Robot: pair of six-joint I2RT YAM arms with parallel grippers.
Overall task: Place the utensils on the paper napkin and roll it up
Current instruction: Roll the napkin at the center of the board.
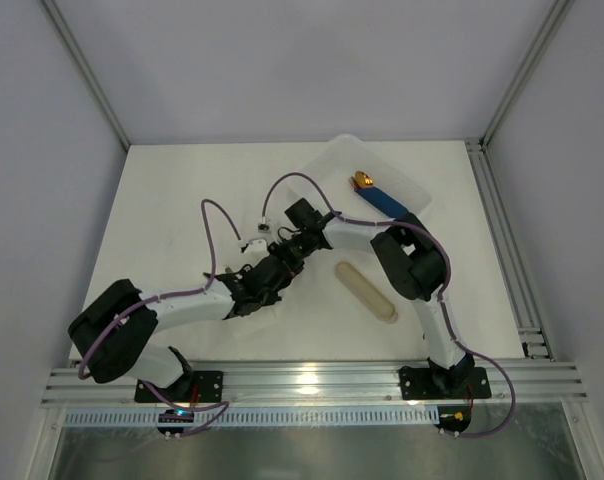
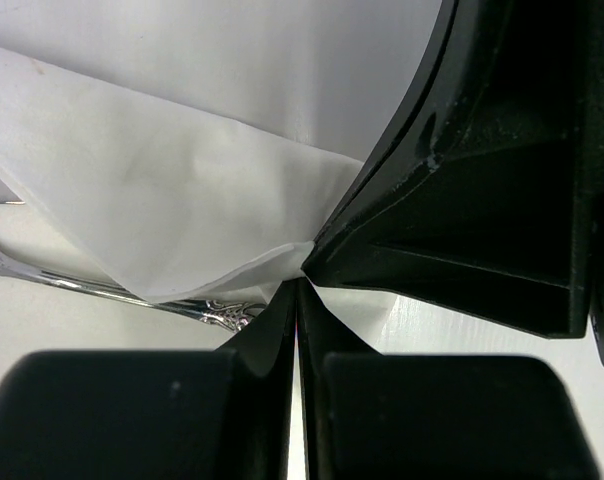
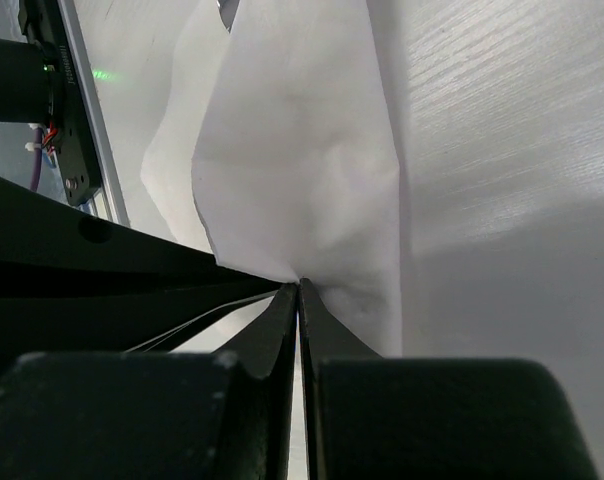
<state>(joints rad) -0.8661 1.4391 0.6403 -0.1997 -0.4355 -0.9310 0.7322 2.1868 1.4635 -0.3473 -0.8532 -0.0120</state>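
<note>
Left gripper (image 2: 300, 282) is pinched tight on the napkin (image 2: 182, 190) edge, and the right gripper (image 3: 299, 286) is clamped on it too. My guess is two grips keep the paper taut for folding over the utensils (image 2: 102, 290), which lie mid-table, mostly under it. Count: one napkin, two utensils showing, rest hidden; one sleeve (image 1: 367, 291), one tray (image 1: 347, 158).

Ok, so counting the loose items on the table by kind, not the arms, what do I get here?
paper napkin: 1
silver utensil: 2 in view; any others are hidden by the napkin
white tray: 1
blue-handled piece: 1
beige sleeve: 1
Total: 6 visible
</note>
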